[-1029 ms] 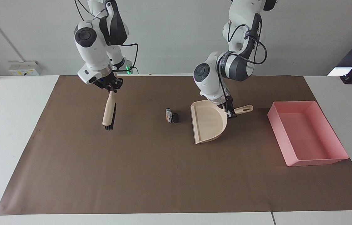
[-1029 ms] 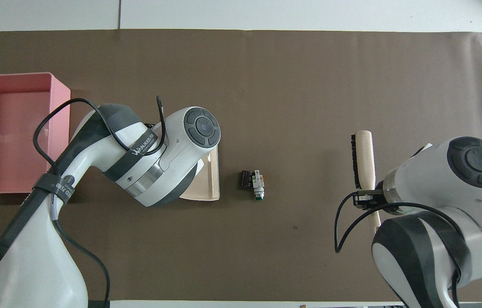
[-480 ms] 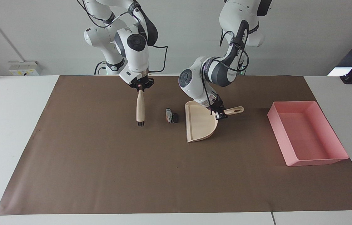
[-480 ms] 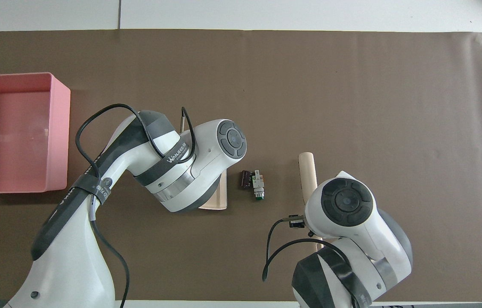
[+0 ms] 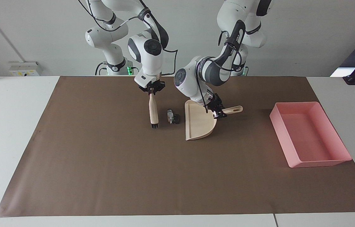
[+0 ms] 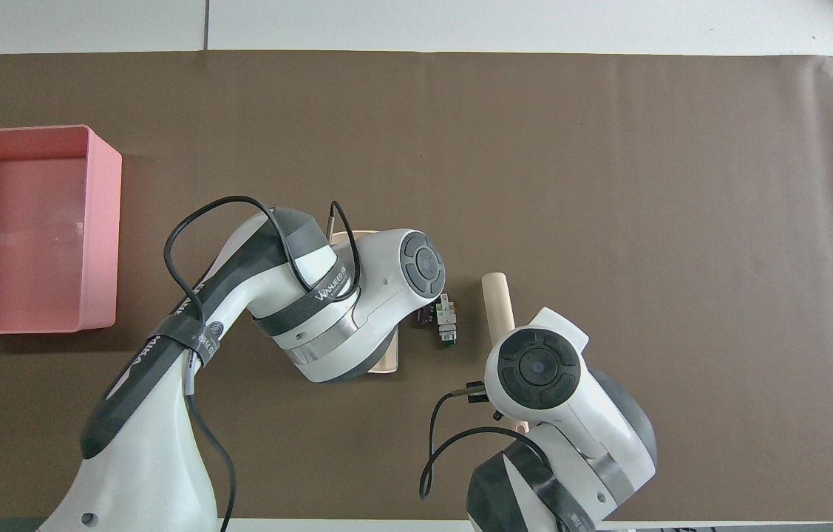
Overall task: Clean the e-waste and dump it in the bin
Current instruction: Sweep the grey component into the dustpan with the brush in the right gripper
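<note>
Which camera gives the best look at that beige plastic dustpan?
The facing view: the whole beige plastic dustpan shows, handle included, held by the left gripper. In the overhead view the left arm covers most of the pan, leaving only edges.

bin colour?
Pink all over, no pattern: the bin shows best in the facing view, at the left arm's end of the table.

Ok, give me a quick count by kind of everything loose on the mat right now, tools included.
E-waste bits: 2, whitish-grey bit and black bit
Brush: 1, in the right pincer
Dustpan: 1, in the left pincer
Bin: 1
Total: 5
</note>
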### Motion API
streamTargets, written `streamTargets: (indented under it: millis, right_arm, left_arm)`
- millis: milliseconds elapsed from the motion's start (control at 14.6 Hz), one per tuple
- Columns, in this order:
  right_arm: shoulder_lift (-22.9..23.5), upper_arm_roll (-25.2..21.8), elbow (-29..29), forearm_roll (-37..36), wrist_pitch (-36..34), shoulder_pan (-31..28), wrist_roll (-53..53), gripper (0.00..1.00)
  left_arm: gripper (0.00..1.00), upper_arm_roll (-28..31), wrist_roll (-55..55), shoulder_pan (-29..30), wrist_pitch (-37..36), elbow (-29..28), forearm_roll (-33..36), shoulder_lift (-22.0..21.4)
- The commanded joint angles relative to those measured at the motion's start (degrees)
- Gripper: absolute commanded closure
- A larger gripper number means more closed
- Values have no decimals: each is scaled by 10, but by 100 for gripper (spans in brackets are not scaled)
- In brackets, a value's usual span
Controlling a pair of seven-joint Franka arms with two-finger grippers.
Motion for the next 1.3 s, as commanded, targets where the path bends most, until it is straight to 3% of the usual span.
streamTargets:
  millis: [0,206,412,617,823,1235]
  right_arm:
    - [30,-2,4,7,36,22,19,100]
    - [60,2,18,25,44,34,14,100]
    - [112,3,46,97,123,78,5,100]
    - [134,14,75,241,174,94,-61,100]
    - [136,14,100,294,171,98,-70,100]
    - [80,6,99,272,106,88,-56,100]
  left_arm:
    - [100,4,-4,-11,4,-26,10,-14]
    - [100,4,-5,-16,9,-26,10,-15]
    - [100,3,-9,-17,24,-37,10,-21]
    - [100,2,-13,-17,27,-39,9,-23]
    - [100,2,-13,-14,61,-59,4,-32]
    - [100,1,-7,15,139,-85,-28,-44]
